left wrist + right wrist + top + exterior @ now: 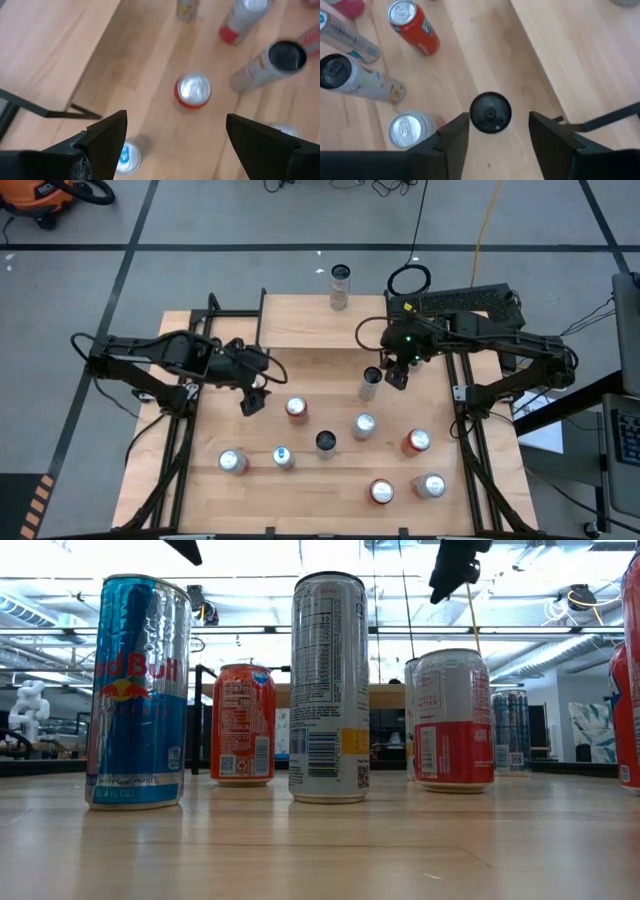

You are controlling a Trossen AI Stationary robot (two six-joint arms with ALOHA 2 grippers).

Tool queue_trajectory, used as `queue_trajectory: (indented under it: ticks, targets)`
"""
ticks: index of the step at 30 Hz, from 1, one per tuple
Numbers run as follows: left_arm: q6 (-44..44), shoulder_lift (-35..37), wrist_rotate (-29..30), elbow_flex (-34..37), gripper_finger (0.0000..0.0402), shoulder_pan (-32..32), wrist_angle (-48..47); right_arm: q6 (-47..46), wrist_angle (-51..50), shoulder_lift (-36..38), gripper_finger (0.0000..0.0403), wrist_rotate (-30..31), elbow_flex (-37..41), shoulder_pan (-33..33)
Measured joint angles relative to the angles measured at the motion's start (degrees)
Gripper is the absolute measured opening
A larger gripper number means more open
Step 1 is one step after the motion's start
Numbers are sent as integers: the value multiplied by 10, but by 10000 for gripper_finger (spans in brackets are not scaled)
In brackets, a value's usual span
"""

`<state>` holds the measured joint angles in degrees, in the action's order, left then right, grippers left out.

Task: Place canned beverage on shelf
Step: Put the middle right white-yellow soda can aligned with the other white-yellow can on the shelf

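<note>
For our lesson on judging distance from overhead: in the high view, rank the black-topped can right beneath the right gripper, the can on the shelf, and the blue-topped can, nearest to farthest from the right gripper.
1. Black-topped can, just below the right gripper.
2. Can on the shelf, at the shelf's far edge.
3. Blue-topped can, front left of the table.

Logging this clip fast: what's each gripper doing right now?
Left gripper: open, empty, above the table's cans.
Right gripper: open, holding nothing, poised over a black-topped can beside the shelf.
</note>
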<state>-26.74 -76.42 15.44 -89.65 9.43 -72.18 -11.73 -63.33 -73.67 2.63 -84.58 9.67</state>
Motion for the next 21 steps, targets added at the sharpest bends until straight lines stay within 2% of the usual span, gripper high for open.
queue_trajectory:
  ticks: [4, 8, 10, 13, 21]
  targets:
    - [-14, 28, -4, 25, 340, 1, 32, 21, 9, -3, 238, -14, 7, 5]
    - [-15, 31, -3, 28, 340, 1, 46, 34, 47, 1, 278, -18, 58, 8]
    - [-18, 32, -3, 28, 340, 1, 50, 30, 76, 1, 292, -45, 86, 13]
    - [-31, 32, -3, 28, 340, 2, 59, 17, 110, 1, 307, -72, 116, 24]
    - [-42, 29, -2, 28, 340, 5, 94, 3, 150, -2, 331, -74, 151, 38]
